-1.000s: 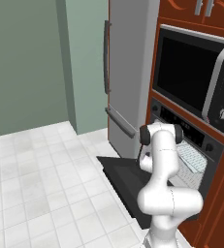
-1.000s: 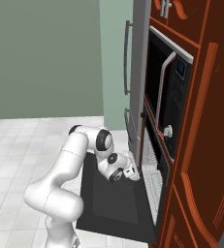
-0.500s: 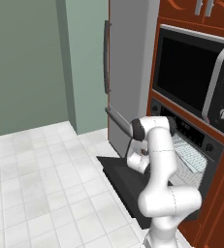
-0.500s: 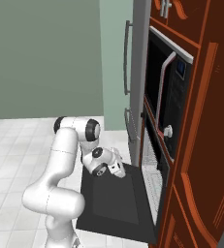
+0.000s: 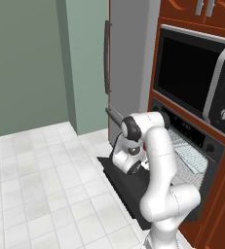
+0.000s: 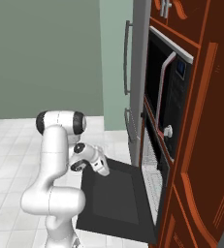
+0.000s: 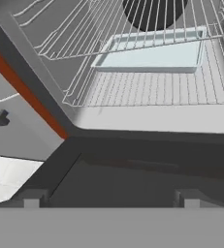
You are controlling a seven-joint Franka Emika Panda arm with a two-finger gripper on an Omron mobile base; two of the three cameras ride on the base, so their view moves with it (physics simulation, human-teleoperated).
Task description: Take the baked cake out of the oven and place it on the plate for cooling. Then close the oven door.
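Note:
The oven [image 5: 189, 158] stands open, its oven door [image 6: 116, 201] folded down flat. My gripper [image 6: 105, 170] hovers over the door's outer part, well back from the cavity and pointing into it. In the hand view the gripper [image 7: 109, 201] is open, both dark fingertips [image 7: 31, 198] low over the door's inner face [image 7: 133, 179] with nothing between them. Ahead lies a wire rack [image 7: 147, 89] carrying a shallow pale tray [image 7: 152, 53]. The baked cake and the plate are out of view.
A silver-trimmed microwave [image 5: 196, 82] sits above the oven in the red-brown cabinet [image 6: 205, 145]. A grey fridge [image 5: 128, 63] with a vertical handle stands to the left. White tiled floor [image 5: 36, 185] spreads to the left of the door.
The hand has drawn back from the oven mouth, out and slightly down over the door, while the arm's elbow swung round. The jaws stayed open.

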